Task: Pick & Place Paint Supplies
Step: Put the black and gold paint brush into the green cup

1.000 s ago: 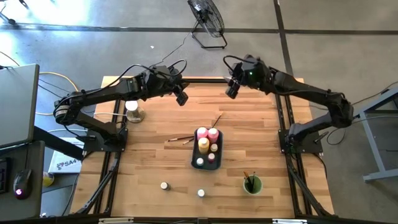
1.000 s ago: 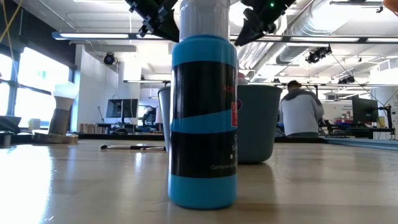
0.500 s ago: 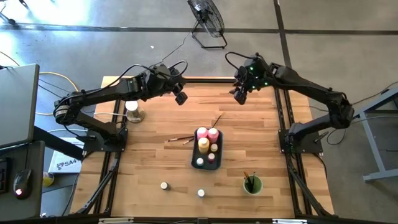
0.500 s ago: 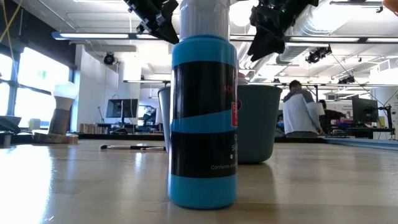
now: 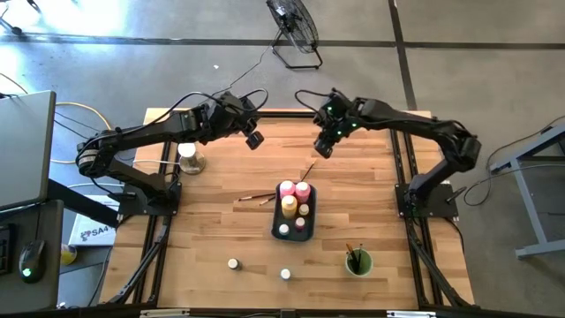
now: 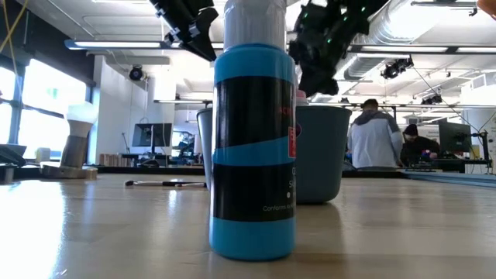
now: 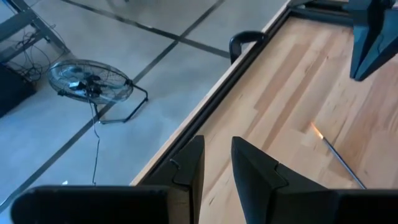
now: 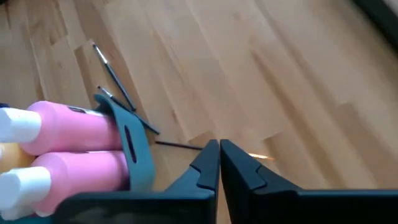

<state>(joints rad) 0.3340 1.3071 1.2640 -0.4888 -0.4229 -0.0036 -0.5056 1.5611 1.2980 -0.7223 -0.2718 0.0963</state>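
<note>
Jaws of the right gripper (image 8: 219, 163) have just clenched on nothing; a second ago they stood wide near the desk's (image 5: 221, 221) far edge, and the arm has since swung inward. It now hangs above the brush (image 5: 308, 168) lying just beyond the tray (image 5: 275, 231). Judged from this, the arm is lining up on that brush, yet the jaws must part again before any grasp.

Left gripper (image 7: 216, 163) hovers over the desk's far side as before, jaws slightly apart and empty.

In the tray stand two pink bottles (image 5: 295, 189), a yellow bottle (image 5: 289, 206) and some small jars (image 5: 304, 210). The green cup (image 5: 358, 262), near the front right corner, holds brushes (image 5: 354, 254). Two jars (image 5: 233, 263) sit loose on the front of the desk, well apart from the tray, and two more brushes (image 5: 256, 197) lie just left of it. Those and the far brush look like what is left to place.
</note>
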